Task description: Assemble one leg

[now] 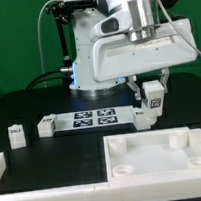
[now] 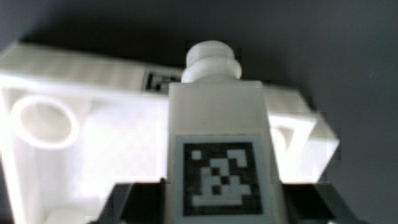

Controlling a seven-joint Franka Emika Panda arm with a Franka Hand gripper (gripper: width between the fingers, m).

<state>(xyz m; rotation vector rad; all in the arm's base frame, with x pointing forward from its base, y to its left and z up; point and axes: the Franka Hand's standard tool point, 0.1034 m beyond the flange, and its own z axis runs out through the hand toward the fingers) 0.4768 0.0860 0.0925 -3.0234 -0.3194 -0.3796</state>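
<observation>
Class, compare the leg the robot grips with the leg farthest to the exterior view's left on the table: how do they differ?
The gripped leg is clamped between the jaws of the gripper; the far-left leg stands free on the table. The gripped leg is close to the white panel; the far-left leg is past the marker board, away from it. Both are small white blocks with black-and-white tags.

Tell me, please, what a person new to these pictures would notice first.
The gripper, shut on the leg, a small white tagged peg, hangs close to the far edge of the large white panel. In the wrist view this leg fills the picture, its ridged tip toward the panel, near a round socket. A loose leg and a second loose leg sit by the marker board, toward the exterior view's left.
</observation>
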